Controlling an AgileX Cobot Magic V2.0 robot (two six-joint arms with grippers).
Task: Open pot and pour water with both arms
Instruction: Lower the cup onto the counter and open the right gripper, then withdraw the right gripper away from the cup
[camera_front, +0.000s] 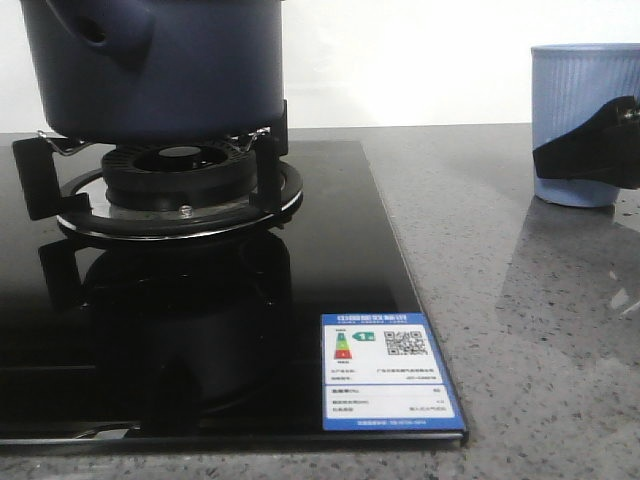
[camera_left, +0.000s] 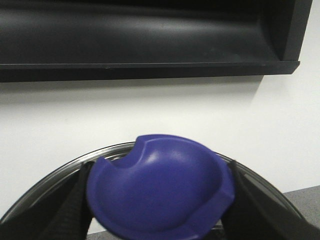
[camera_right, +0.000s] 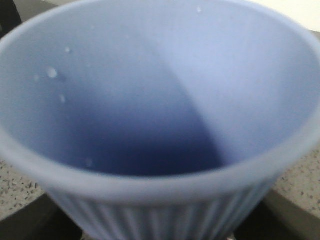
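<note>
Two arms, both loaded: I read each one as already holding its thing.
Pot: the dark navy pot (camera_front: 150, 65) sits on the black trivet of the gas burner (camera_front: 180, 180) at the far left of the glass hob (camera_front: 300, 300); its stubby side handle with the hole faces me, toward the left. Its rim is cut off by the top of the front view, so I cannot see the mouth.
Lid: in the left wrist view a round blue knob (camera_left: 159, 187) fills the space between the dark fingers, with a glass lid's metal rim (camera_left: 60, 172) curving behind it against the white wall.
Left gripper: the left gripper (camera_left: 159, 200) is clamped on that knob, fingers pressed on both flanks; I judge the lid lifted off, though nothing shows where it hangs relative to the pot.
Cup: the light-blue ribbed cup (camera_front: 585, 125) stands upright on the grey stone table (camera_front: 520, 300), well apart from the pot, off to the right.
Right gripper: the right gripper (camera_right: 160, 232) straddles the cup low on its wall; I see one black finger across the cup's side in the front view. It looks closed on it.
Cup contents: droplets on the inner wall; I cannot tell a water level.
Key relation: the pot lies left of the cup, across the hob, and the pour looks already done, so the right arm can let go of the cup.
</note>
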